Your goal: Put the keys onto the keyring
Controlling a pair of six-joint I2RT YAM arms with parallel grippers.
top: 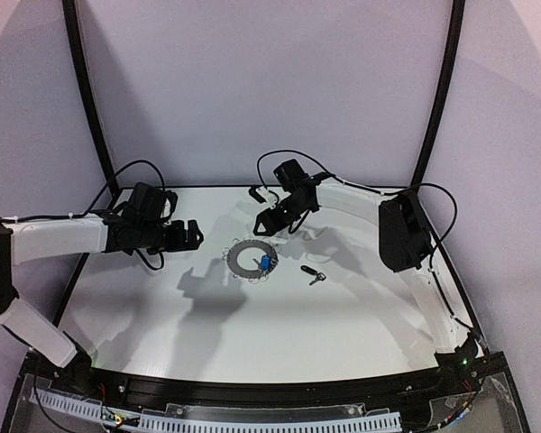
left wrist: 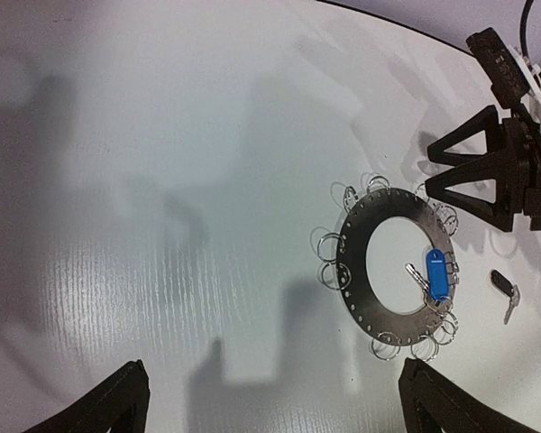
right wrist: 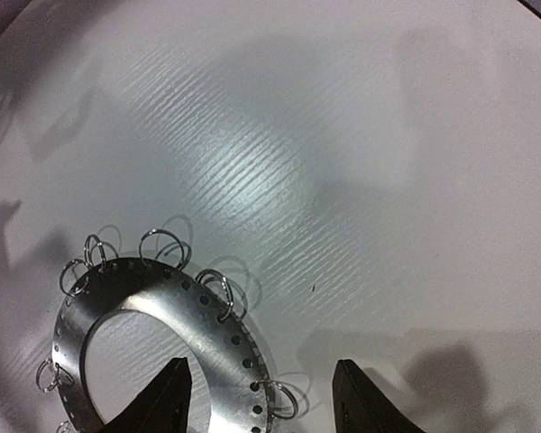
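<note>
At centre frame the blue key [top: 266, 262] rests on the keyring [top: 251, 258], so the right gripper [right wrist: 260, 383], jaws wide, should next reach the black key [top: 313, 274] just right of the ring

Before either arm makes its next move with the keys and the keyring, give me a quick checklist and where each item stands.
1. Left claw open and empty: ok.
2. Right claw open and empty: ok.
3. Black key lying loose, apart from the keyring, nothing covering it: ok.
4. Black key on the keyring: not ok.
5. Blue key actually attached rather than just lying across the keyring: cannot tell.
</note>
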